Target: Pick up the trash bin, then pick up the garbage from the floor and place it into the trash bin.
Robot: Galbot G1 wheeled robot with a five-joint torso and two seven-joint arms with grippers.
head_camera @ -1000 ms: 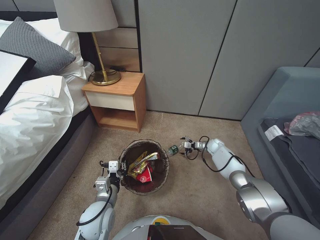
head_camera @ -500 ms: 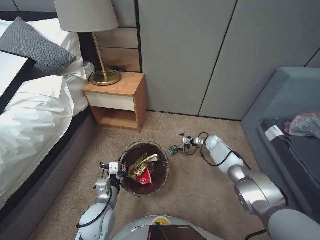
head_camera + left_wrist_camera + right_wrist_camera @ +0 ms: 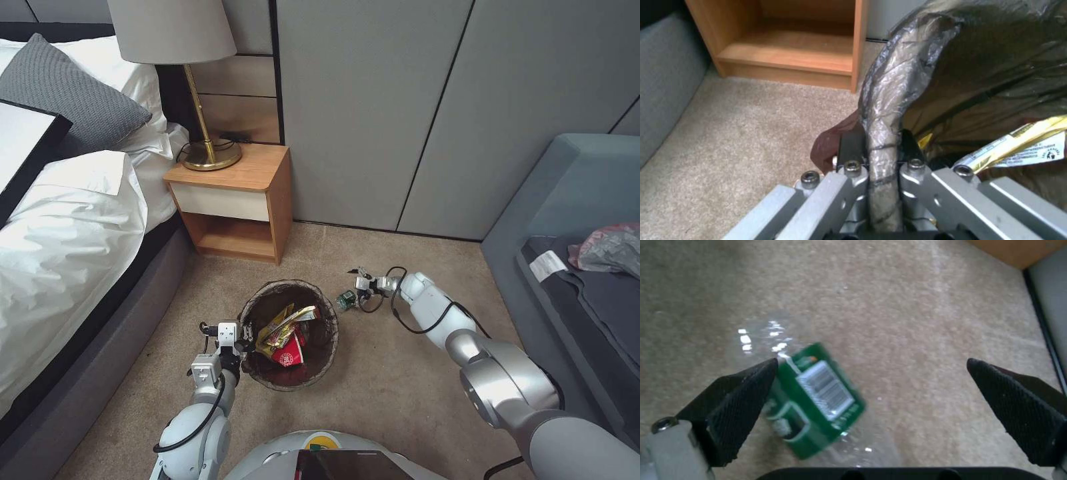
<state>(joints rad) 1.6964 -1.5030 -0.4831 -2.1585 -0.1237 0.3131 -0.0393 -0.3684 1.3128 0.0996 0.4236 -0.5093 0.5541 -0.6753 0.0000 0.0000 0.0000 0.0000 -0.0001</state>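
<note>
the left gripper (image 3: pixel 241 339) clenches the trash bin (image 3: pixel 325 347) rim, wrappers and cup inside; the right gripper (image 3: pixel 871 406) has fingers released around the plastic bottle (image 3: pixel 818 400), not yet binned.

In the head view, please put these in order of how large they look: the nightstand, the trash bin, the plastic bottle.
Largest to smallest, as they look in the head view:
1. nightstand
2. trash bin, clearly smaller, though it sits nearer the camera
3. plastic bottle, by far the smallest, lying on the carpet beside the bin
</note>
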